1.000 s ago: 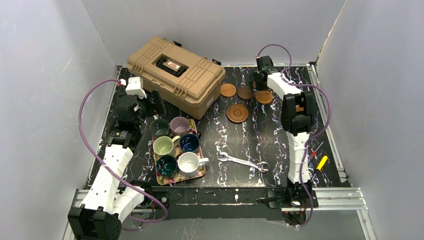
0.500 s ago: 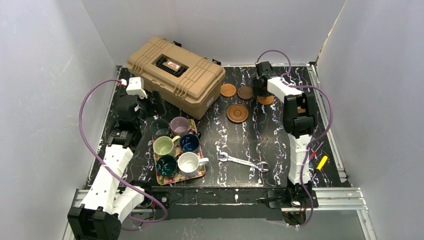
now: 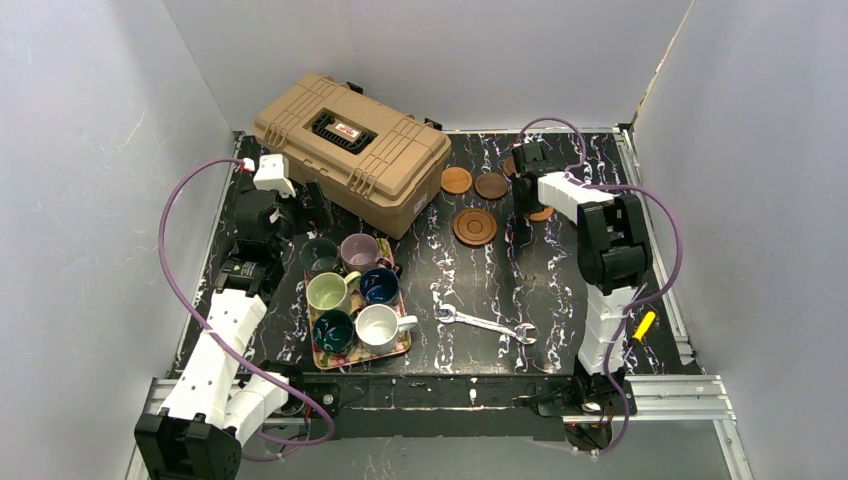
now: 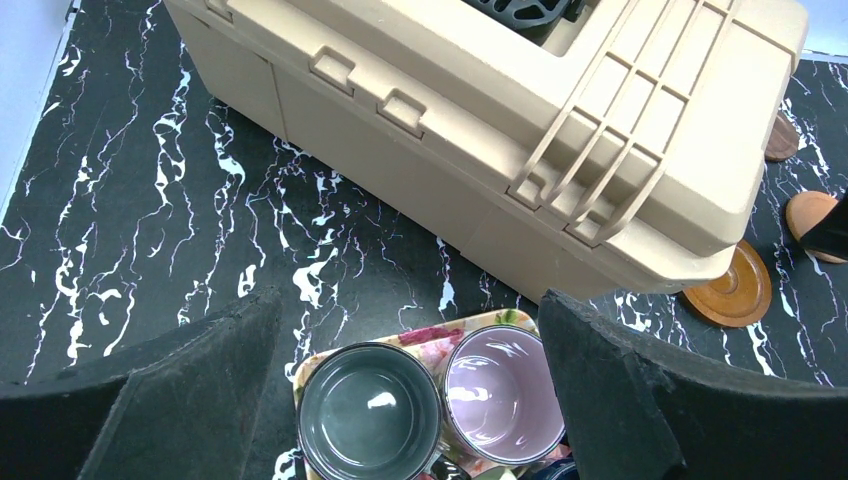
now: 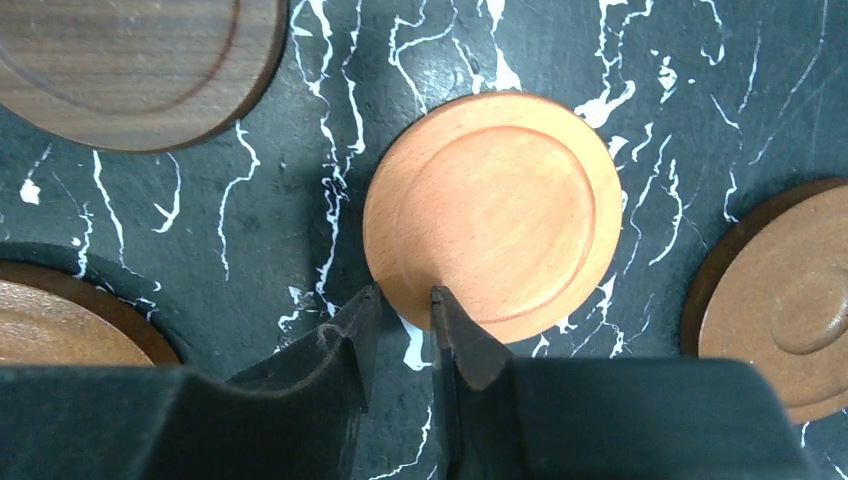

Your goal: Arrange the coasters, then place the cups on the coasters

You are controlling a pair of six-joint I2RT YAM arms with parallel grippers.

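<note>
My right gripper (image 5: pixel 405 295) has its jaws drawn nearly together on the near rim of a flat orange coaster (image 5: pixel 497 215) lying on the black marbled table. In the top view that gripper (image 3: pixel 527 203) hides most of this coaster (image 3: pixel 544 212). Two small coasters (image 3: pixel 457 180) (image 3: pixel 491 185) and a larger rimmed one (image 3: pixel 474 226) lie to its left. Several cups stand on the floral tray (image 3: pixel 402 350): dark green (image 4: pixel 370 415), pink (image 4: pixel 505 395), yellow-green (image 3: pixel 328 292), navy (image 3: pixel 379 285), teal (image 3: pixel 333 330), white (image 3: pixel 377 325). My left gripper (image 4: pixel 410 400) hangs open above the green and pink cups.
A tan toolbox (image 3: pixel 350 150) fills the back left, close behind the tray. A steel wrench (image 3: pixel 487 325) lies near the front middle. A yellow-handled screwdriver (image 3: pixel 643 325) rests by the right rail. More brown coasters (image 5: pixel 120 60) (image 5: pixel 790 290) surround the orange one.
My right gripper has come down and toward the front onto the orange coaster, and its jaws have gone from wide apart to nearly together. The left arm has not moved.
</note>
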